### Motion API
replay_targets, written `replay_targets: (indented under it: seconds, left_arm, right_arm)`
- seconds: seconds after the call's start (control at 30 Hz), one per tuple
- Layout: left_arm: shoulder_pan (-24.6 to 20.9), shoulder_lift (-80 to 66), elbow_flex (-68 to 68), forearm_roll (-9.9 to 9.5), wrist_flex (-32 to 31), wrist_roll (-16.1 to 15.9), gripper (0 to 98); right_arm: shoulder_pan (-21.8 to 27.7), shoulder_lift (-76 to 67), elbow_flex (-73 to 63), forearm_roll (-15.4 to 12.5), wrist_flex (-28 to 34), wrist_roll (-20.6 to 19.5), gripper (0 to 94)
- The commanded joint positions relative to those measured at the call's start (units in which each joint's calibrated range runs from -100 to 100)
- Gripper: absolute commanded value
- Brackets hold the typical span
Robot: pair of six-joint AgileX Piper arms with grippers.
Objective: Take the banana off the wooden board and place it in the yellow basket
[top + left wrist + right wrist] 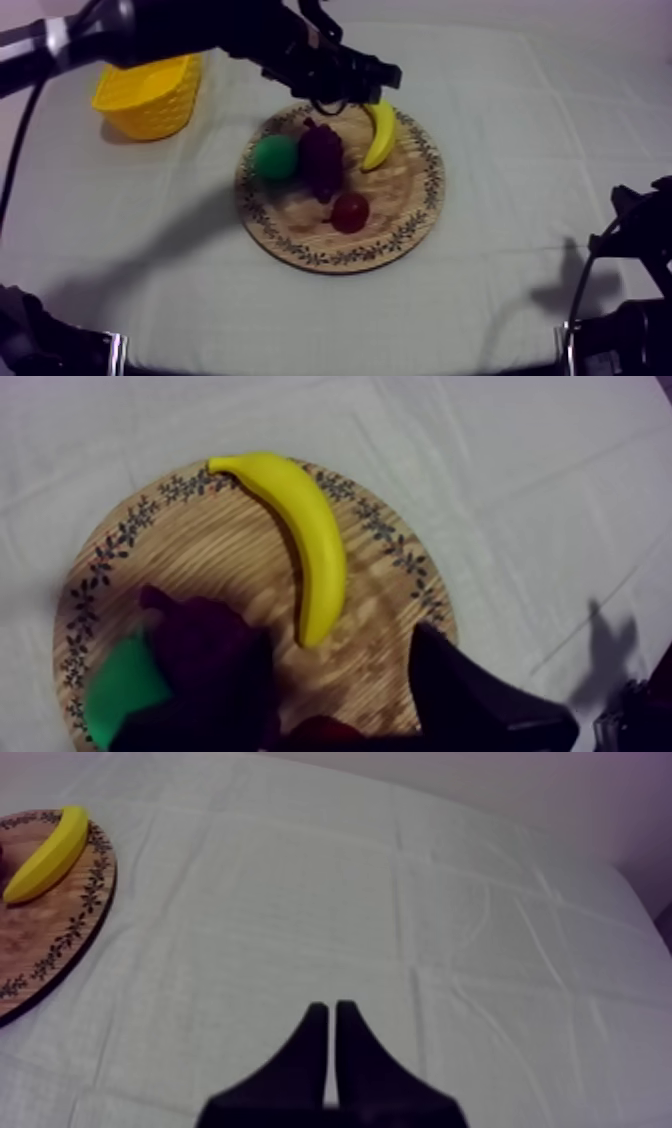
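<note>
Right gripper, nearest the lens in its own wrist view: fingers pressed together in a narrow wedge, holding nothing, above bare cloth and well apart from the board. Left gripper: its arm comes in from the upper left of the top view, and the gripper hangs over the board's far rim, just above the far end of the banana. Its fingers stand wide apart with nothing between them. In the left wrist view, one black finger shows beside the board's edge. The banana lies flat on the right side of the board, curving along the patterned rim, with neither gripper touching it. Grapes: at the board's middle, just left of the banana. Pear: green, touching the grapes on their left. Small red fruit: on the near part of the board, just beside the grapes. Basket: yellow, upright on the cloth at the far left, well apart from the board, partly behind the left arm.
</note>
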Motion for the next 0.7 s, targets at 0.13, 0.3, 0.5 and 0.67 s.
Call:
replay_targets:
  seconds: [0.13, 0.3, 0.5, 0.67]
  left_arm:
    - [-0.36, 10.51, -12.83, 1.01, 7.50, -0.43, 52.8]
    - [-0.50, 17.15, -22.00, 1.12, 13.60, -0.45, 52.8]
    - [-0.63, 25.10, -34.35, 1.20, 21.96, -0.22, 52.5]
    - [-0.69, 30.49, -41.44, 1.13, 27.43, -0.06, 52.4]
  right_arm:
    - [-0.02, -0.02, -0.03, -0.01, -0.02, 0.01, 0.4]
    - [-0.02, -0.02, -0.03, -0.01, -0.02, 0.01, 0.4]
    - [-0.02, -0.02, -0.03, -0.01, -0.02, 0.01, 0.4]
    - [-0.02, -0.02, -0.03, -0.01, -0.02, 0.01, 0.4]
